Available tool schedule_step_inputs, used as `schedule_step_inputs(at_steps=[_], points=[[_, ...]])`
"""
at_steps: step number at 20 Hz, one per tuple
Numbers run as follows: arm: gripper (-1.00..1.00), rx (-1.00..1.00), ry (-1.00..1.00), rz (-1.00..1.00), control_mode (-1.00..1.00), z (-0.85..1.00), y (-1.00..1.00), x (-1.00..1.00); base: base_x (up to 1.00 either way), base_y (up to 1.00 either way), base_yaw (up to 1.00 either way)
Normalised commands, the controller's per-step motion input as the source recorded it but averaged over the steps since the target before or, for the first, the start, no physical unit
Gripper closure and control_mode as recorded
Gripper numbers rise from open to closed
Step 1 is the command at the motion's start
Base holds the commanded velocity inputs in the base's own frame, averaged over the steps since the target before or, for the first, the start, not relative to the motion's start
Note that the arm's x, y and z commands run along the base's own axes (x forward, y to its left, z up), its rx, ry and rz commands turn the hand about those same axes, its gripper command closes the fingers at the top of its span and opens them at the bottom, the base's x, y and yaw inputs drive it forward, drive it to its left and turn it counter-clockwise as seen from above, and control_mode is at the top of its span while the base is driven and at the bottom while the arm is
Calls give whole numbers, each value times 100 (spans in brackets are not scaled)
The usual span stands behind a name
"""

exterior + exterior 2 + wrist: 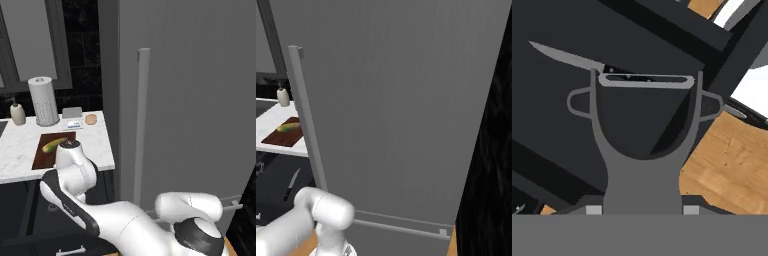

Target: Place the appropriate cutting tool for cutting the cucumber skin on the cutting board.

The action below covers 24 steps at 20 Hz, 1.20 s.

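Observation:
In the hand view the light-grey peeler stands right in front of the camera, forked head up, and my gripper is shut on its handle. The fingertips show at the bottom edge on either side of the handle. Behind the peeler's head lies the long slim knife on a dark surface. The yellow-green cucumber lies on the reddish-brown cutting board on the white marble counter. From the right base view the cucumber, the board and the knife, lower down, appear at the far left.
A tall grey fridge with a long vertical handle stands right of the counter. On the counter behind the board are a paper towel roll, a soap bottle, a small grey scale and a round bun. Wooden floor lies below.

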Motion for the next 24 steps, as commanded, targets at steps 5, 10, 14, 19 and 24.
schedule_step_inputs(at_steps=[5,10,14,19,24], points=[[100,-1,-6,-16,-100,100,0,2,0,0,0],[100,-1,-1,-15,-100,87,3,32,0,0,0],[100,0,0,-7,-100,41,0,72,0,0,0],[100,-1,0,-5,-100,0,14,71,0,0,0],[100,-6,0,-8,-100,-20,28,62,0,0,0]])
